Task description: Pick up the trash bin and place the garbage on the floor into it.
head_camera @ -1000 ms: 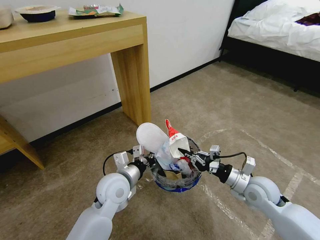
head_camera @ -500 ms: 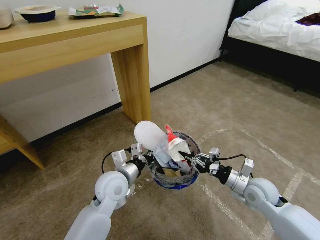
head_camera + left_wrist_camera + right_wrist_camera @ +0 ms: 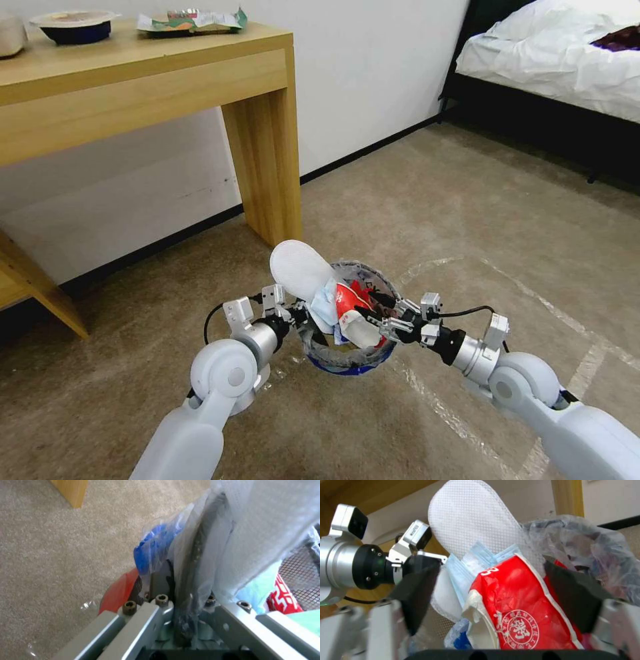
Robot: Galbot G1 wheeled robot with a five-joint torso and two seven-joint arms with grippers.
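**A:** Status on the small round mesh bucket with the blue band and clear plastic liner? Where is it?

**B:** On the carpet between both arms, at about 5 o'clock from the wooden surface's leg. Left tool is clamped on the rim at the bucket's 9 o'clock. In the left wrist view the rim and bunched liner run straight between its closed jaws.

**A:** Right side?

**B:** Right tool sits over the rim at 3 o'clock, jaws spread wide. The red printed wrapper lies between the pads with gaps either side, so I'd say it's not gripped. It rests inside the bucket.

**A:** Handling?

**B:** My read: the wrapper is light, thin film, slick and crushable. It'll spring back up, so pinch a crumpled fold, not the flat face. The flat white mesh slipper is soft and floppy. It stands tall out of the bucket at 11 o'clock, leaning toward the left tool, and looks likely to tip out if jolted.

**A:** And the bucket itself?

**B:** Light, with a stiff rim, but the liner is slippery there. A one-sided rim grip will let it tilt, so keep it level. The crumpled pale-blue face mask is wedged between slipper and wrapper. It's loose and could shift.
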